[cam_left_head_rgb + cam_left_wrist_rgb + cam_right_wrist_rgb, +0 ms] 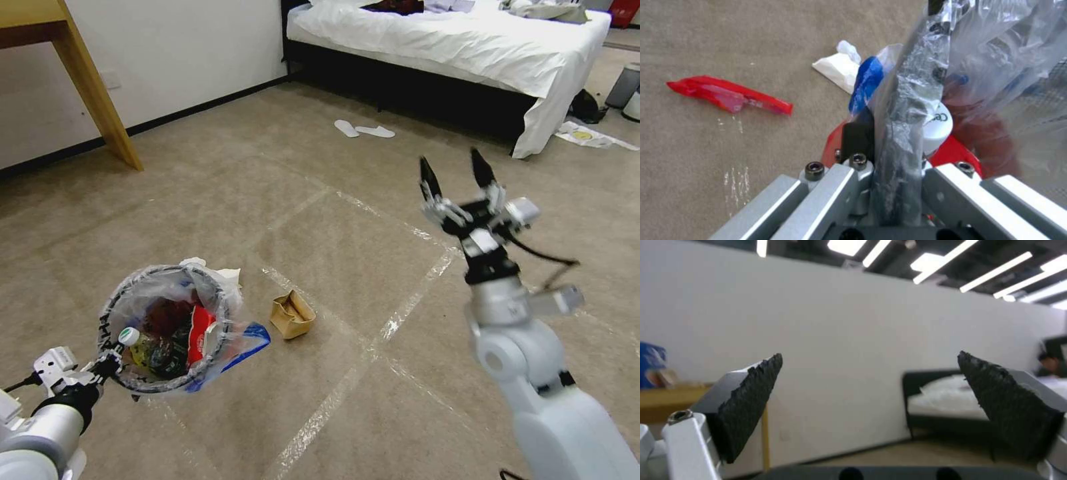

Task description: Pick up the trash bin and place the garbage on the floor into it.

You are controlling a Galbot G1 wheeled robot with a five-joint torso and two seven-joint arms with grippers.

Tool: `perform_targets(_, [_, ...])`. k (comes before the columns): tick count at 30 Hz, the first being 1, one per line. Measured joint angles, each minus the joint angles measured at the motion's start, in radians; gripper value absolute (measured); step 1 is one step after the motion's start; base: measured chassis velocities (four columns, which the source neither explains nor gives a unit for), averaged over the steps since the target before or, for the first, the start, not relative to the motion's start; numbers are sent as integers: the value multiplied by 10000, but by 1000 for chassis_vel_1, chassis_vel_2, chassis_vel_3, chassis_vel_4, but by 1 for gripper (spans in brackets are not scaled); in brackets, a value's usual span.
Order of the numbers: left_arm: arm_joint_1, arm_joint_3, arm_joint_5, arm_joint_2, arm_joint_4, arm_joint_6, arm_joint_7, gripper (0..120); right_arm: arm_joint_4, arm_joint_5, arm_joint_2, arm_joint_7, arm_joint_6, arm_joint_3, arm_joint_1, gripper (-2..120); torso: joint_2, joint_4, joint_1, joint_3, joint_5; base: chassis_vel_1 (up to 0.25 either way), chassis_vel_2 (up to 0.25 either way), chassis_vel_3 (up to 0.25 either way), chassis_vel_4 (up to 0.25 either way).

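White slippers [364, 129] on carpet nr bed [453, 40]; wooden table leg [93, 87] by wall.

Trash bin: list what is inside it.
Inside the trash bin, held at its rim by the left gripper: a white-capped bottle, a red-white wrapper and dark red scraps. The clear liner and top pieces cover whatever lies deeper.

The head view looks down across the beige carpeted floor [347, 220] toward the white-sheeted bed [467, 40]. The left wrist view sits close against the black-rimmed, clear-bagged trash bin [907, 100]. The right wrist view faces level, sharing that bed [947, 396].
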Motion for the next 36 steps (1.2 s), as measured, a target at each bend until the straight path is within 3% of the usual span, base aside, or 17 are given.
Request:
perform_targets(17, [79, -240, -2, -94, 38, -70, 24, 0, -694, -482, 494, -7, 532, -329, -616, 100, 0, 1, -1, 0, -1, 0, 0, 0, 0])
perform_targets(36, [177, -174, -6, -202, -172, -78, 24, 0, -669, -522, 390, -7, 608, -434, -621, 100, 0, 0, 1, 3, 0, -109, 99, 105, -95])
